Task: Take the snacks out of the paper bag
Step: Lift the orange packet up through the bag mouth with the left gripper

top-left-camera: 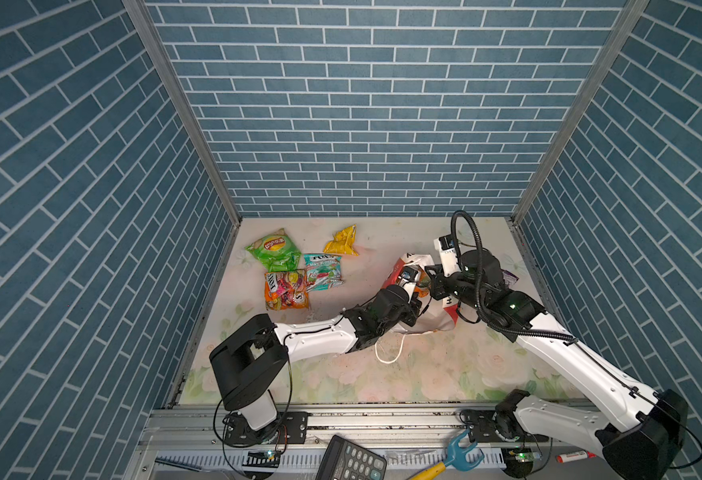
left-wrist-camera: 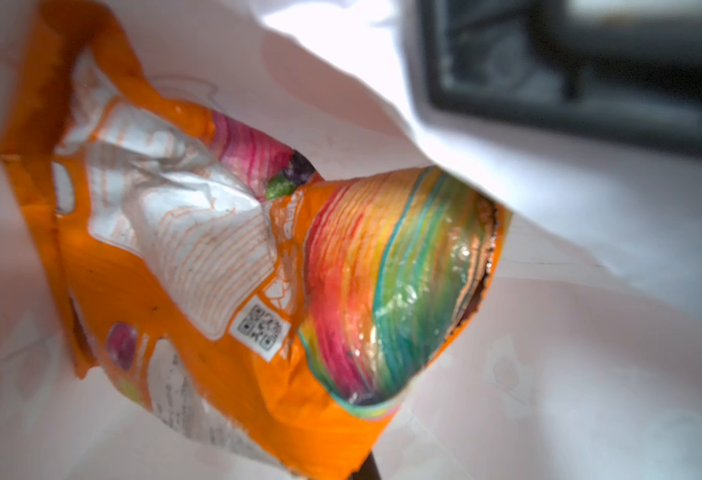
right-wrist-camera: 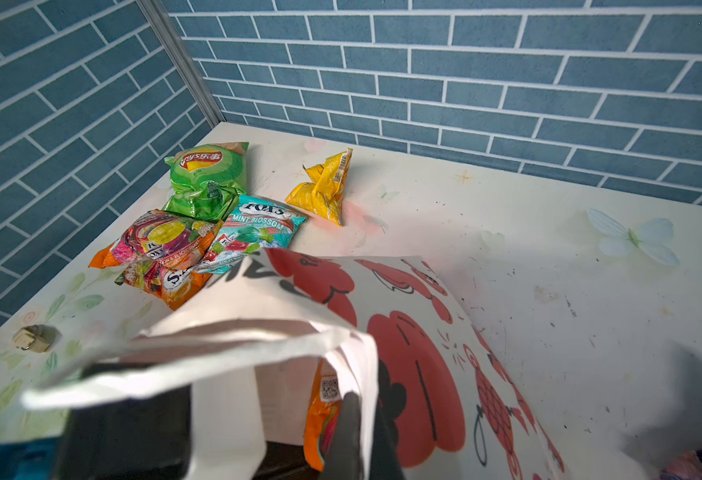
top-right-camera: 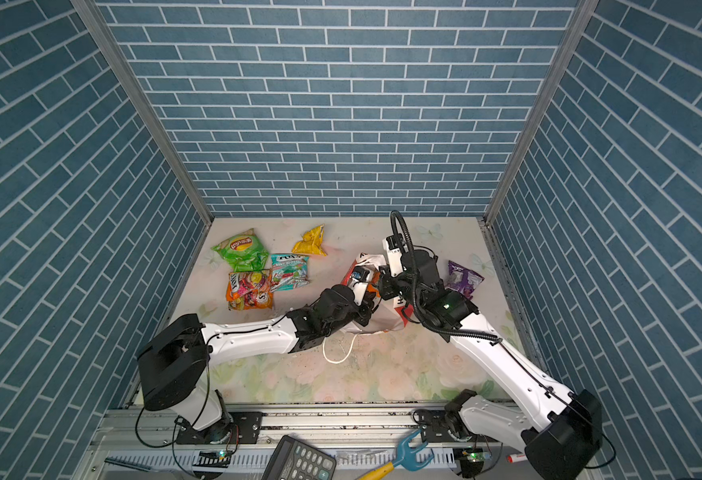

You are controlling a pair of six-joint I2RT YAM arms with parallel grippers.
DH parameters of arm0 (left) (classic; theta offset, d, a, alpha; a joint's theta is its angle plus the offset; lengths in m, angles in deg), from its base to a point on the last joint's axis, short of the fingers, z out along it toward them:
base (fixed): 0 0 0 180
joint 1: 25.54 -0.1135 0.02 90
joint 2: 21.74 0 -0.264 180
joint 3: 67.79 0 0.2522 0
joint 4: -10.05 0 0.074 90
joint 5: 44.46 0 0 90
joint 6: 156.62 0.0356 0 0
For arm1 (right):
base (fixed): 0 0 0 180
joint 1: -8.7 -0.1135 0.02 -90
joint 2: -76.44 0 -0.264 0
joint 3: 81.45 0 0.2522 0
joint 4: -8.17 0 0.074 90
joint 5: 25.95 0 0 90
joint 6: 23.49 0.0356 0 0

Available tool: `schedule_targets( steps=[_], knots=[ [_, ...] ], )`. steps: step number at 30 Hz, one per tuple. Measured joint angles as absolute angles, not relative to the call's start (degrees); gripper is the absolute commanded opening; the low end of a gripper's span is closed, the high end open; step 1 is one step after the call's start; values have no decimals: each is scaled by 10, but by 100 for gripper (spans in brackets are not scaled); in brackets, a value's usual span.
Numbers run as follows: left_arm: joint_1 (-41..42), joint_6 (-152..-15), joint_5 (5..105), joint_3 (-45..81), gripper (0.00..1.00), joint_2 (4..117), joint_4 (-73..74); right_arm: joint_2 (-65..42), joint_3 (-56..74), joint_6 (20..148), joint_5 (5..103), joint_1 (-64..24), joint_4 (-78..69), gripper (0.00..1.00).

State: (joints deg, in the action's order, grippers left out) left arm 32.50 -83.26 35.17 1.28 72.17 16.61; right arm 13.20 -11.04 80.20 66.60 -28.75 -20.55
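Five snacks lie out on the worktop [top-left-camera: 445, 374], the green Lay's bag [top-left-camera: 273, 249], yellow packet [top-left-camera: 343, 242], teal Fox's bag [top-left-camera: 323, 272] and orange Fox's bag [top-left-camera: 286, 290] together and the purple packet [top-right-camera: 463, 279] apart, so only the last orange packet [left-wrist-camera: 258, 291] sits inside the paper bag [right-wrist-camera: 416, 340], its rim pinched by the right fingers [right-wrist-camera: 351, 432], with the left fingers [left-wrist-camera: 367, 469] pressed together at that packet's corner.

The left arm [top-left-camera: 320, 336] stretches low toward the right, and the right arm [top-left-camera: 582, 361] reaches in leftward. The left gripper [top-left-camera: 419, 292] and right gripper [top-left-camera: 436, 283] nearly meet, both closed.
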Motion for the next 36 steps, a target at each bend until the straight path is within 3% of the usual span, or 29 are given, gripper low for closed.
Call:
schedule_targets(
  steps=[19,27,36],
  knots=[
    [305,-803,343,14,0,647,97,91,-64,821,662,-289,-209,0],
    [275,-816,374,65,0,666,64,40,34,795,727,-327,-286,0],
    [242,-865,445,87,0,690,42,24,50,769,790,-359,-318,0]
  ],
)
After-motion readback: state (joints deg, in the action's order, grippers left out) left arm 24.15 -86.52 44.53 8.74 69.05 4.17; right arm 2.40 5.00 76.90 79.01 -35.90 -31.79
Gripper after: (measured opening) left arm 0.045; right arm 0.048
